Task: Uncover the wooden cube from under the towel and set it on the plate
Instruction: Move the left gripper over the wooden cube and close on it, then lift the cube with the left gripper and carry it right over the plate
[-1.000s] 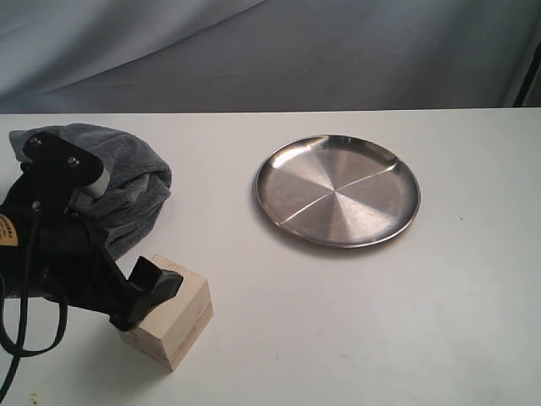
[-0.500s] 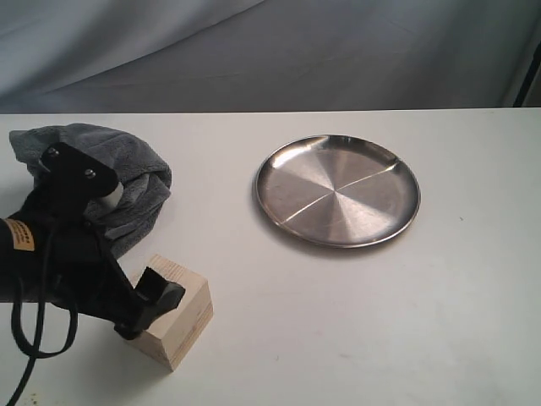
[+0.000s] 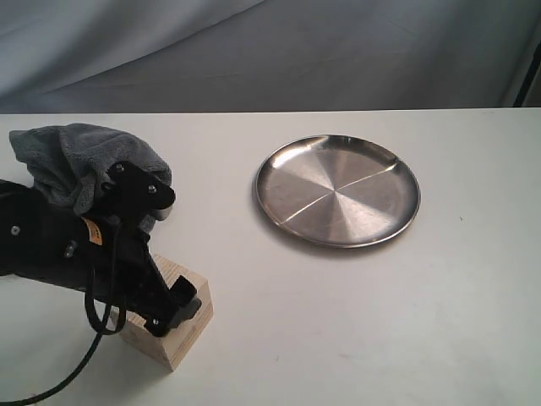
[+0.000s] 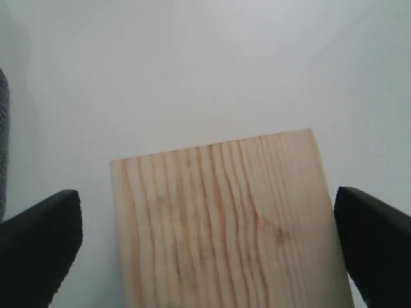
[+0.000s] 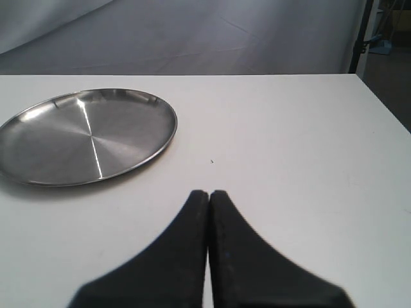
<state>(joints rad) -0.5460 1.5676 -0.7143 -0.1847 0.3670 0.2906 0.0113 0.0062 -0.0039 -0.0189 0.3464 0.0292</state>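
Right up front, near-left on the white table (image 3: 355,338): the wooden cube (image 3: 188,331), sitting flat on the surface, out in the open, well apart from the plate. Not on the plate yet.

Directly over it, the left gripper (image 4: 209,250), hanging off the black left arm (image 3: 59,245). Fingers (image 4: 38,250) spread wide, one either side of the block, gripping nothing. A strip of table showing between one finger and the wood; the other finger right at the cube's edge, contact there impossible to tell.

Closer look through the left wrist camera at the wooden cube (image 4: 225,218): pale light wood, darker grain lines running in near-parallel stripes across the top face, a small knot-like mark towards one side, edges straight and square.

Just behind the arm, far-left: the towel (image 3: 84,156), dark grey and plush, bunched into a heap. Lower edge hidden by the arm, so no telling whether it touches the cube.

Further back and over to the right: the plate (image 3: 338,190), round, shiny steel, low raised rim, radial reflections fanning from the centre. Bare metal across its whole face.

Over to the right wrist camera: the right gripper (image 5: 209,199), fingers pressed tight together, clamped on nothing, above bare table with the plate (image 5: 83,135) ahead of it.

At the very back, a grey draped backdrop (image 3: 296,51).
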